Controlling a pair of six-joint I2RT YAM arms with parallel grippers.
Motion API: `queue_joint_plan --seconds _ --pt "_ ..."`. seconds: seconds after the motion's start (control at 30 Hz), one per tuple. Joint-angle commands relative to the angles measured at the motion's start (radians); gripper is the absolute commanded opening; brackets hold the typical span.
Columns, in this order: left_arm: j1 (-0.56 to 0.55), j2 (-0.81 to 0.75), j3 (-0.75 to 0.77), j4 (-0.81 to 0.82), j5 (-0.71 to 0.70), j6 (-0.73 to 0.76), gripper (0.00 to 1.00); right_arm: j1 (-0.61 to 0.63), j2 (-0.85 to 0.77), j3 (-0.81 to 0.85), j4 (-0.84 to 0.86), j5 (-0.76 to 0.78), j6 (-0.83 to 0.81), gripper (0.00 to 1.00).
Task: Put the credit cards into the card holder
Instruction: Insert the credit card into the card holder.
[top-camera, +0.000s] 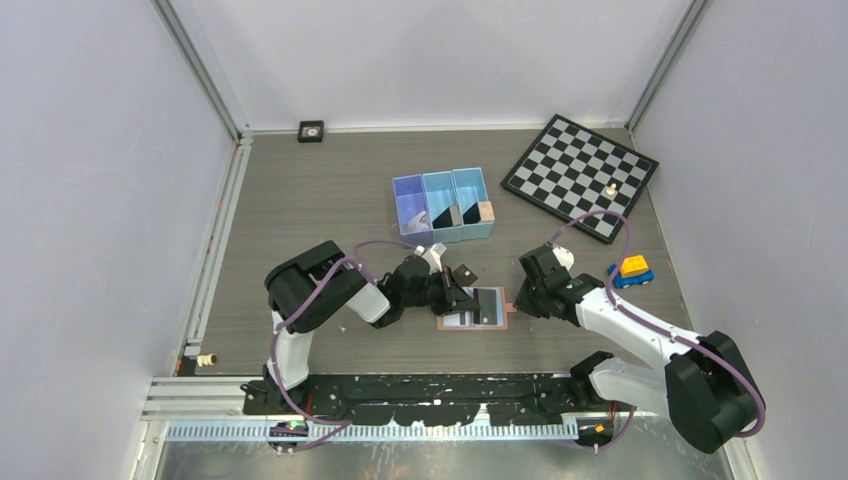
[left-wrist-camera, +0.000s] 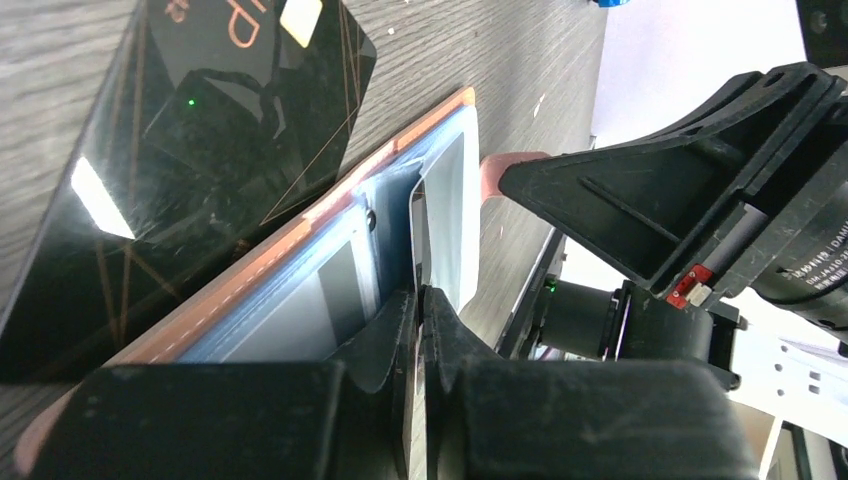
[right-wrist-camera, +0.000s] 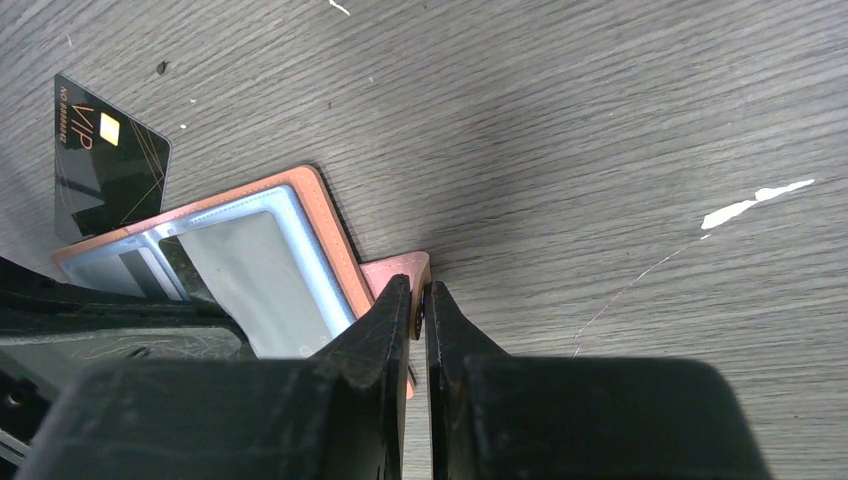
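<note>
1. Black fingers of the right hand (right-wrist-camera: 420, 292) fill the foreground, pinched narrow on the snap tab of the small salmon-tan leather-look card holder (right-wrist-camera: 255, 265). The holder lies open on the grey wood-grain surface (right-wrist-camera: 600, 100), pale blue lining up.
2. Opposite, the left hand (left-wrist-camera: 420, 297) is likewise nearly closed, gripping a thin pale sheet (left-wrist-camera: 445, 215) that stands up from the holder's middle. Whether it is a sleeve or a card seen edge-on cannot be told.
3. One glossy black rectangular credit card (left-wrist-camera: 200, 150), marked VIP, leans at a tilt against the holder's long edge, outside it.
4. Judged step: the holder is steadied and a pocket is being parted, with loading barely begun. The next move calls for one hand to lift the leaning card by an edge and slide it squarely into a slot while the tab is held.
5. The right clear window in the holder shows a dark card.
6. Well apart, at the far side, a three-compartment blue plastic bin (top-camera: 440, 180) holds dark flat pieces, probably further cards. A small tan-orange block (top-camera: 486, 211) sits at its right end.
</note>
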Motion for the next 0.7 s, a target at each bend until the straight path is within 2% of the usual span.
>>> queue_joint_plan --seconds 0.0,0.2,0.53,0.67 --pt "-0.027 -0.003 0.046 -0.171 -0.049 0.077 0.06 -0.001 -0.020 -0.010 0.033 -0.008 0.020 0.03" --pt "-0.034 -0.049 0.075 -0.310 -0.084 0.136 0.11 -0.002 -0.032 -0.017 0.031 0.000 0.021 0.03" --pt "-0.049 -0.146 0.166 -0.601 -0.127 0.285 0.30 -0.001 -0.052 -0.016 0.001 0.039 0.014 0.00" --pt "-0.057 -0.177 0.197 -0.699 -0.156 0.327 0.35 -0.001 -0.052 -0.016 0.002 0.041 0.012 0.00"
